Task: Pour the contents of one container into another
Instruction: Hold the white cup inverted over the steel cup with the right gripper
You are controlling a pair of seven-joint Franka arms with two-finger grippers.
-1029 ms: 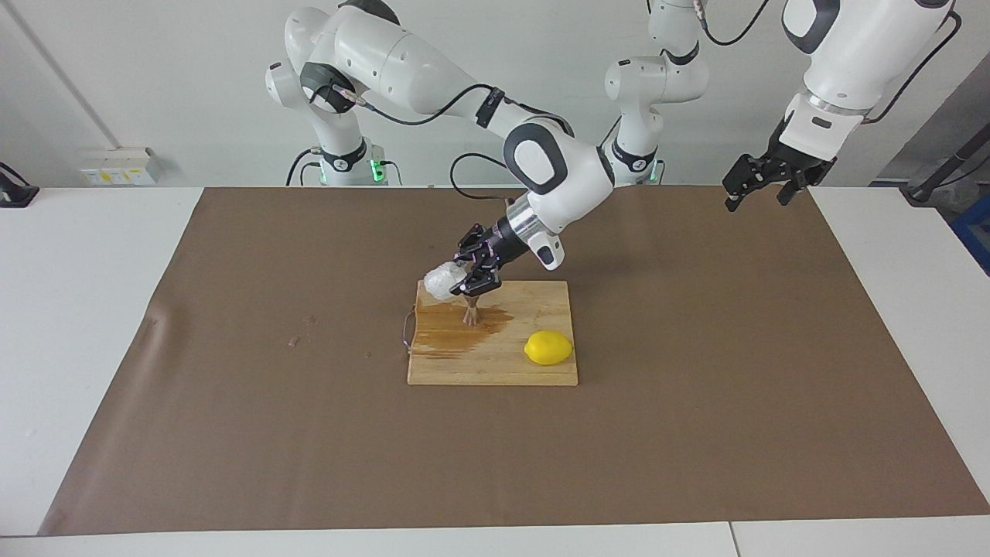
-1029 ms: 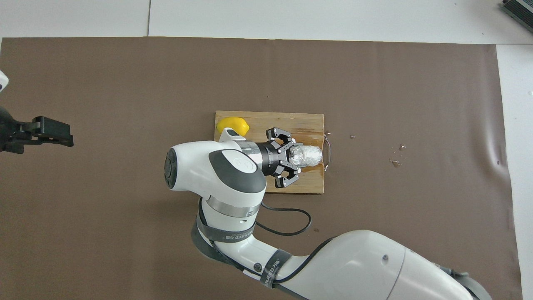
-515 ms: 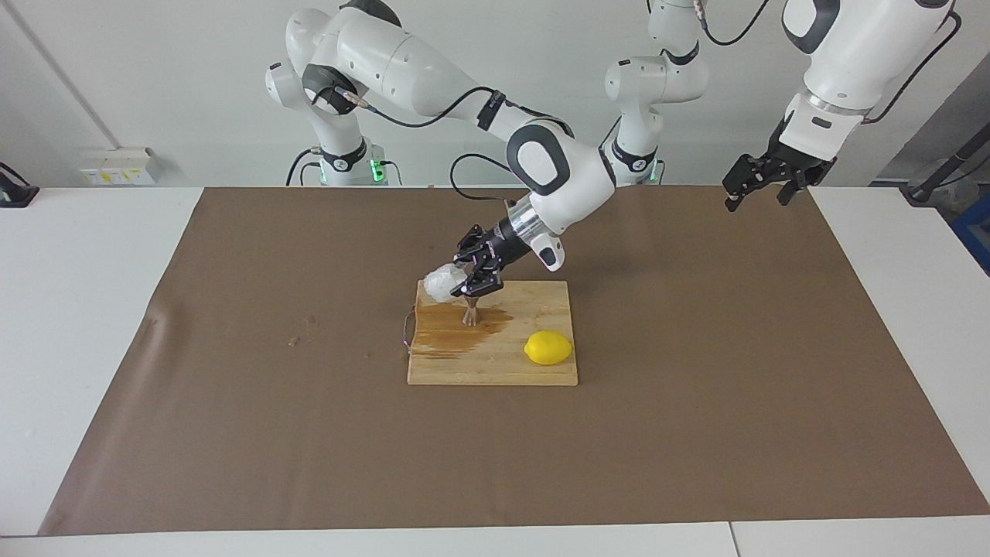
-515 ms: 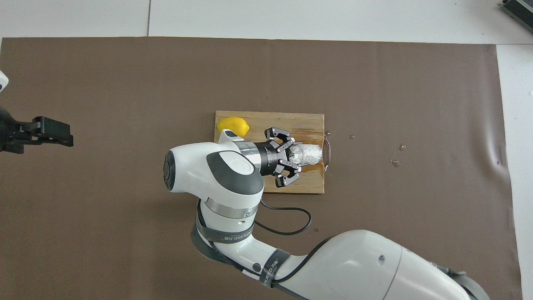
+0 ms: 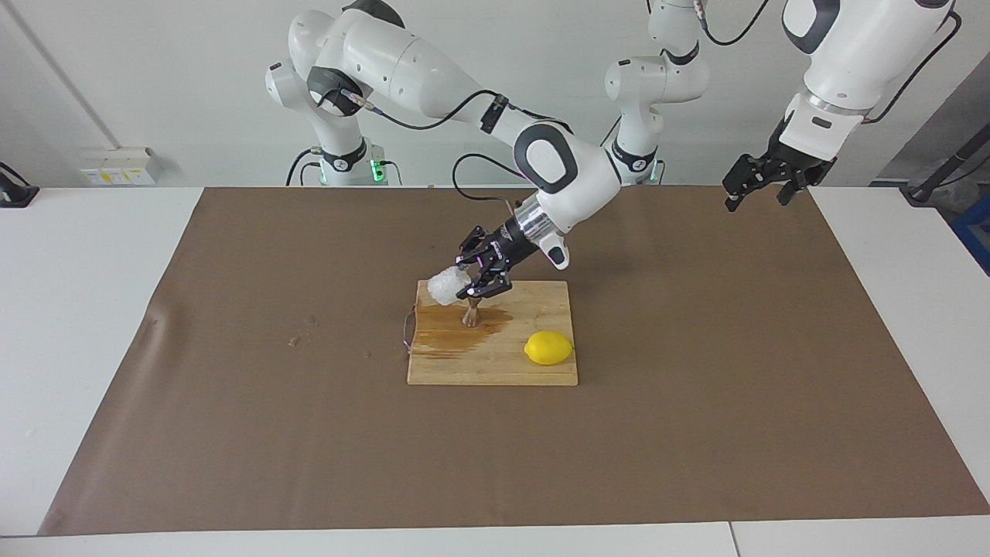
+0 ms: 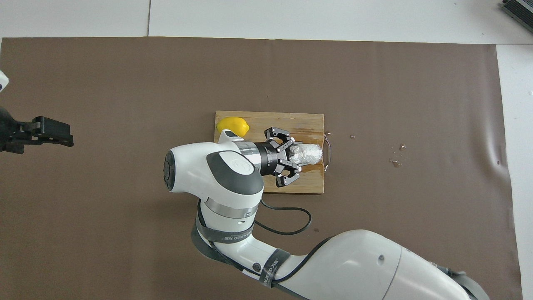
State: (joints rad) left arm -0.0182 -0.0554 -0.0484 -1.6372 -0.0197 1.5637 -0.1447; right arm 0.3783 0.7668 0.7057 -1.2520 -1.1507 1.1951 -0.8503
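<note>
Now the right gripper (image 5: 469,280) is closed on the white cup (image 5: 447,285), held tilted on its side over the wooden board (image 5: 495,363), w/ the jigger (image 5: 471,313) standing just below in a brown wet patch (image 5: 456,333). Left gripper (image 5: 762,183) waits up over the brown mat's (image 5: 696,387) corner, fingers apart, holding nothing. Lemon (image 5: 548,347) lies on the board; writing on the arm strap is too small to read.

Right tool (image 6: 293,154) grips tipped cup (image 6: 307,154) over board (image 6: 308,121).

jigger (image 5: 470,313) hidden under right gripper (image 6: 291,155) overhead.
</note>
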